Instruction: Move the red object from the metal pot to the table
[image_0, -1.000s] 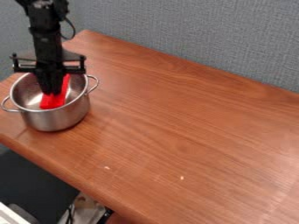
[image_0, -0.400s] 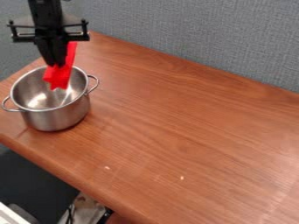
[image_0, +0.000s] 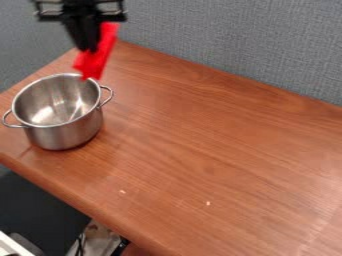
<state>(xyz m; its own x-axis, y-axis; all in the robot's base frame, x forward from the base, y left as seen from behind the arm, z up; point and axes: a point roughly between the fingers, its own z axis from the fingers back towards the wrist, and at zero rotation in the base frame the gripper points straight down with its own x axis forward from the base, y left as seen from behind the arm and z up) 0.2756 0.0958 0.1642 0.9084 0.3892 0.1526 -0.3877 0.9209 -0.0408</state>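
Observation:
My gripper (image_0: 88, 32) hangs at the top left of the camera view, pointing down and shut on the middle of the red object (image_0: 95, 55). The red bar dangles tilted in the air, above and just behind the far rim of the metal pot (image_0: 56, 110). The shiny pot stands near the left corner of the table (image_0: 214, 140), and nothing shows inside it. The upper part of the gripper is cut off by the frame's top edge.
The wood-grain tabletop stretches to the right and toward the front of the pot. A grey wall stands behind the table. The table's rounded front edge drops to a dark floor with some clutter at the bottom left.
The gripper has risen and shifted right with the red object, lifting it out of the pot until it hangs fully above the rim.

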